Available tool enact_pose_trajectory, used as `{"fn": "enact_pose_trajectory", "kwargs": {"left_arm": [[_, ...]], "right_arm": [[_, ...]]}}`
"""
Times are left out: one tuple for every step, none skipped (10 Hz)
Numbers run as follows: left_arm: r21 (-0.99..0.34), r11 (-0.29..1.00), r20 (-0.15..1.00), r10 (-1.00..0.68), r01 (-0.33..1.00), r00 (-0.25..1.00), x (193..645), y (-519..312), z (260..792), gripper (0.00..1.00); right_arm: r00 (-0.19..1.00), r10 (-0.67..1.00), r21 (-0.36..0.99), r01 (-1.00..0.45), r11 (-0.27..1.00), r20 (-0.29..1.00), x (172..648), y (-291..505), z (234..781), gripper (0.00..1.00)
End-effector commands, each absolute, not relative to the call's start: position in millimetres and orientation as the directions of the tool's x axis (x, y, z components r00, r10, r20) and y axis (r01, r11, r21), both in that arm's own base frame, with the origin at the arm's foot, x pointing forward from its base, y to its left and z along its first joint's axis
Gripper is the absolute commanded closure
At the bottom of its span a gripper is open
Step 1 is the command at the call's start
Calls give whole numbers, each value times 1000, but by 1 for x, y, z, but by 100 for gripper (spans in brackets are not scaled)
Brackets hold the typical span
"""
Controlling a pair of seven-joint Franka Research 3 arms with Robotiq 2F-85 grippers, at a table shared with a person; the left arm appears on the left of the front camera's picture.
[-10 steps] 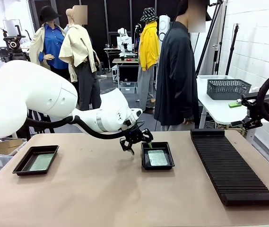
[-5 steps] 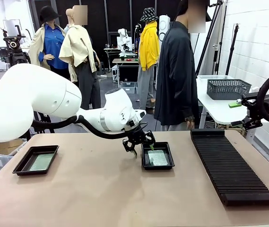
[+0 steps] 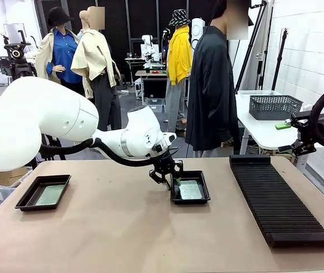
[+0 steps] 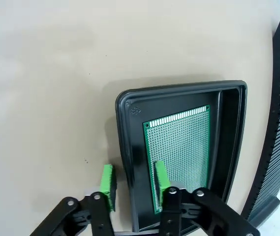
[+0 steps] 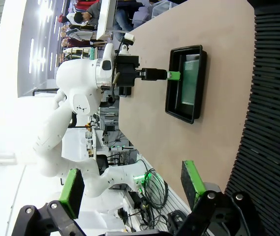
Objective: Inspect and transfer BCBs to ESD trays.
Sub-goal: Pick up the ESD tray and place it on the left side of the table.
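- My left gripper (image 3: 169,177) sits just left of centre in the front view, at the near-left wall of the middle ESD tray (image 3: 190,198).
- In my left wrist view the two green pads (image 4: 108,186) rise from the lower middle of the frame and straddle that tray's left wall (image 4: 125,162): one pad is outside over the bare table (image 4: 46,88), the other inside over the board.
- The jaws are partly drawn in, with a gap between them; I cannot tell whether either pad touches the wall.
- A BCB (image 4: 181,147) lies flat on the floor of this tray, right of centre in the wrist picture, its perforated green face up.
- The second ESD tray (image 3: 43,191) sits at the lower left of the front view, well apart from the first, with another BCB (image 3: 49,195) lying inside it.
- My right gripper (image 5: 130,187) is spread wide with nothing between its fingers, seen along the bottom of my right wrist view.
- The long black slotted rack (image 3: 278,202) fills the right side of the front view.
- A person in dark clothes (image 3: 213,91) stands at the far edge, upper centre.
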State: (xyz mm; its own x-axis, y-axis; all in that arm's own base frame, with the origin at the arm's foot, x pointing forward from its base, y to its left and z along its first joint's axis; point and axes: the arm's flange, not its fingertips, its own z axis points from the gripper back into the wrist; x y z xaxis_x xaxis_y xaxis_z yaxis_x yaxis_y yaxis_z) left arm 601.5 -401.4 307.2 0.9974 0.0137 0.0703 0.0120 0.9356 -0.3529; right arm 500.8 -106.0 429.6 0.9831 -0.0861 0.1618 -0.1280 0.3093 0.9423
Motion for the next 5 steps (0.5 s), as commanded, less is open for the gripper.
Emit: {"fn": "enact_pose_trajectory", "kwargs": {"left_arm": [[-324, 946, 73, 16, 9, 997, 606, -401, 309, 100], [-324, 946, 72, 16, 8, 997, 606, -401, 309, 100], [-323, 946, 68, 17, 6, 998, 606, -400, 309, 100], [-321, 947, 66, 19, 4, 998, 607, -399, 309, 100], [-310, 951, 41, 21, -7, 999, 606, -398, 309, 100]], "right_arm": [[983, -87, 940, -125, 318, 161, 500, -106, 430, 0], [983, -87, 940, -125, 318, 161, 500, -106, 430, 0], [983, -87, 940, -125, 318, 161, 500, -106, 430, 0], [983, -87, 940, -125, 318, 161, 500, -106, 430, 0], [983, -87, 940, -125, 318, 161, 500, -106, 430, 0]]}}
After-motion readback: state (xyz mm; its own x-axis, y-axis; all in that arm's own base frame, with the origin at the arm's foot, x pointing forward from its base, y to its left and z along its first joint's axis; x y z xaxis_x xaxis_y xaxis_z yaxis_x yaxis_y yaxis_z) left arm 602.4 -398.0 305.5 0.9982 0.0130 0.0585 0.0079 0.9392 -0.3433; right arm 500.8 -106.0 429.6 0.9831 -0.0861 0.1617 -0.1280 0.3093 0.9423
